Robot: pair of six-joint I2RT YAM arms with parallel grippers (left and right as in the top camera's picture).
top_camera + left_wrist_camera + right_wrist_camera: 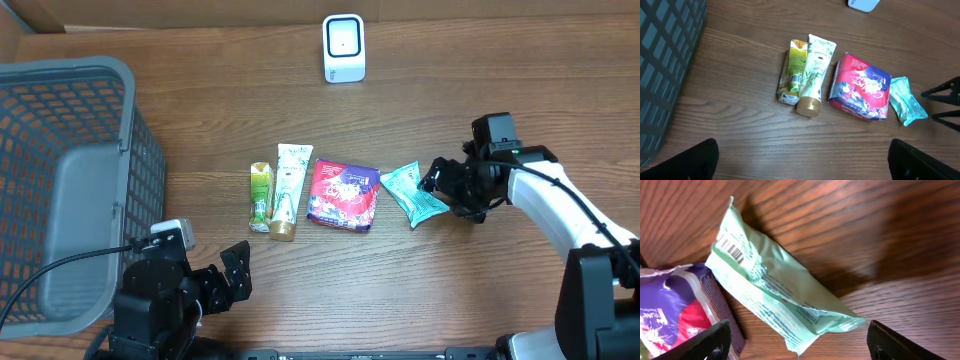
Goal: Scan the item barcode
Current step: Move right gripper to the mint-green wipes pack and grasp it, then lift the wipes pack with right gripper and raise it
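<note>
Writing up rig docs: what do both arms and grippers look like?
Right arm: white shell links, black joints, a thin black cable running along the white link. Right gripper: black, two fingers. Left arm: black all over, a small white box on top, a black lead trailing off it. Left gripper: black as well.

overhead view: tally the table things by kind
Soft plastic packets: 2 (red-purple packet, mint green packet)
White tube with gold cap: 1
Green-yellow carton: 1
White barcode scanner: 1
Grey mesh basket: 1
Total: 6
</note>
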